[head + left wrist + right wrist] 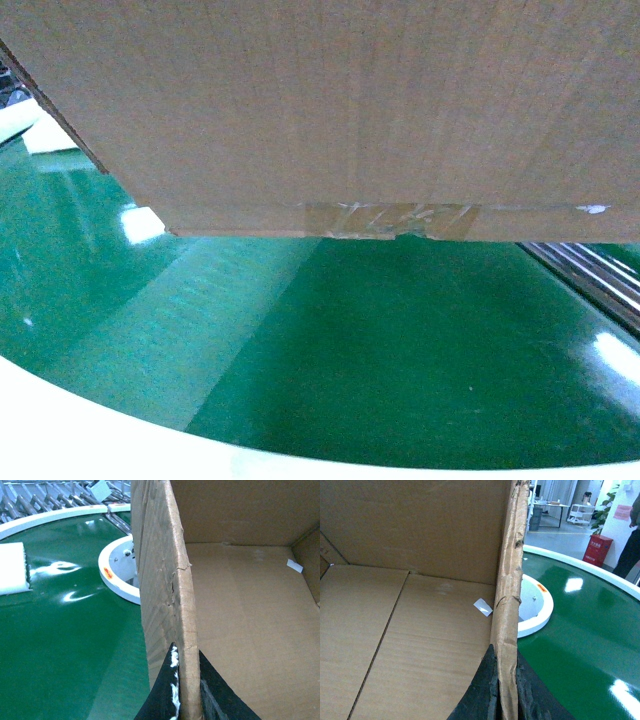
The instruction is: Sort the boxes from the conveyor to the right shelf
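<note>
Both arms reach down from above. Each claw, left (186,690) and right (506,690), pinches 1 ragged wall of the box (330,110), which hangs above the conveyor (400,350).

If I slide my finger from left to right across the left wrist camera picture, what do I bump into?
White foam block → green conveyor belt → round white hub → torn wall of the cardboard box, pinched by the left gripper → inside floor of the box → small white label.
</note>
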{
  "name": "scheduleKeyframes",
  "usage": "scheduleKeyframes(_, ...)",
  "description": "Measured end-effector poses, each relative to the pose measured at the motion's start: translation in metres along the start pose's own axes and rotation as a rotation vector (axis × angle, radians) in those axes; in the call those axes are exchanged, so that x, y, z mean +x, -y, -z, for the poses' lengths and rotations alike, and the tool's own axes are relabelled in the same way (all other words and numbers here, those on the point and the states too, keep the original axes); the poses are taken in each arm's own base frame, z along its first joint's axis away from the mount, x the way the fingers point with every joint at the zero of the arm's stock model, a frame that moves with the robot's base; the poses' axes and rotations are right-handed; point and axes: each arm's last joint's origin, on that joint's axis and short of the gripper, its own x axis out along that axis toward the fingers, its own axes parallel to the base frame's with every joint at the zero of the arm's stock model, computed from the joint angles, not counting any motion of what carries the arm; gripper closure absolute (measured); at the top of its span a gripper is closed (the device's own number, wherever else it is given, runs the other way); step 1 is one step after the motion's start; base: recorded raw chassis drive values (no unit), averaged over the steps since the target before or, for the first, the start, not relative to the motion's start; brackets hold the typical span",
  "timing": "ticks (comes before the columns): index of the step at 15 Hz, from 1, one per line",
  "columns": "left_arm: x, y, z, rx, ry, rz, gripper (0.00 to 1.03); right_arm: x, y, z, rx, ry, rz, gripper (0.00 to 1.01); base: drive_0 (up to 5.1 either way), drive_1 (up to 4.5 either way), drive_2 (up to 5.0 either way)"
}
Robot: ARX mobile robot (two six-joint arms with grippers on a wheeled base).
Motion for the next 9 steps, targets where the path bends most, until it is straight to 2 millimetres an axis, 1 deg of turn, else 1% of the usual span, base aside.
scheduleKeyframes(9, -0.0003, 0.0, 0.0, 0.0, -0.001, -0.001, 1.01, -0.0005, 0.0, 0.0001, 0.0, -0.002, 0.001, 0.98, 0.0, 0.0, 0.0)
